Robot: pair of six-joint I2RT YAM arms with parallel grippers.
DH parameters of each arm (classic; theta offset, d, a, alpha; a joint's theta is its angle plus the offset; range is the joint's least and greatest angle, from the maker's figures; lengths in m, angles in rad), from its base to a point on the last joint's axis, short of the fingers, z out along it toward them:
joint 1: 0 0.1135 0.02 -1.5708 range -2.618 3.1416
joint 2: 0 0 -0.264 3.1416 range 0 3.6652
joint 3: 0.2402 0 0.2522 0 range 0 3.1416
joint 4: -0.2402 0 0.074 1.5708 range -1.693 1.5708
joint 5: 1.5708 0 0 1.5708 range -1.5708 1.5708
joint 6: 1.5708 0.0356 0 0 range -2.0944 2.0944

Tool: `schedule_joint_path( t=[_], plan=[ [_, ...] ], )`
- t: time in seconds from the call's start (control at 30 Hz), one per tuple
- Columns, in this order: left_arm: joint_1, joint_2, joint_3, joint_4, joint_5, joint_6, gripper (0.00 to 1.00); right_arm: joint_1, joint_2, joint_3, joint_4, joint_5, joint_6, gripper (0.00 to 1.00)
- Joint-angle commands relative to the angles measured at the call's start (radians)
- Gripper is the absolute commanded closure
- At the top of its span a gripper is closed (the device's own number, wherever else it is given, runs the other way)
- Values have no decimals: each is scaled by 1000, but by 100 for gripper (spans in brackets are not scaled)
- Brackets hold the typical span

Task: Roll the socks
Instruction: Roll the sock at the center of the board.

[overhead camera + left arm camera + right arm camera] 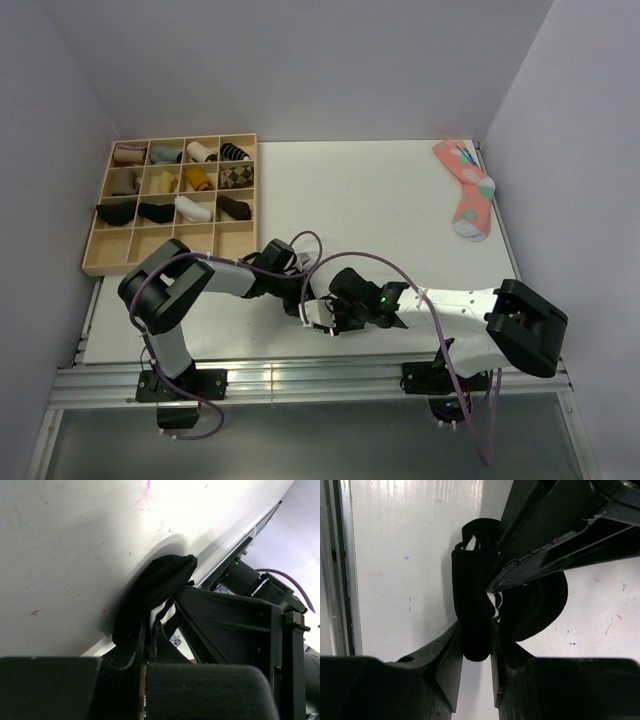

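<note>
left arm point(225, 278) reaching right | right arm point(460, 305) reaching left | both jaws gripping socks point(472, 610)

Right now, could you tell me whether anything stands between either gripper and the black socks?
Nothing visible does. The left gripper is shut on the socks, and the right gripper has the rolled part between its fingers. The two grippers sit close against each other there.

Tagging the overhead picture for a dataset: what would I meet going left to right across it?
Wooden tray → left claw, shut on the black socks → green light on the right arm → pink sock.
</note>
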Motion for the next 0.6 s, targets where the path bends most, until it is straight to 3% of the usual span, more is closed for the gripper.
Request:
schedule_joint_path(
  t=[0.0, 0.17, 0.57],
  plan=[
    [-2, 5, -39, 32, 1, 10, 99, 2, 29, 53, 2, 3, -7, 70],
    [-2, -24, -97, 115, -22, -24, 97, -70, 78, 134, -108, -110, 4, 79],
    [-67, -139, -192, 216, -273, -90, 90, -239, 268, 379, -448, -458, -24, 80]
  ],
)
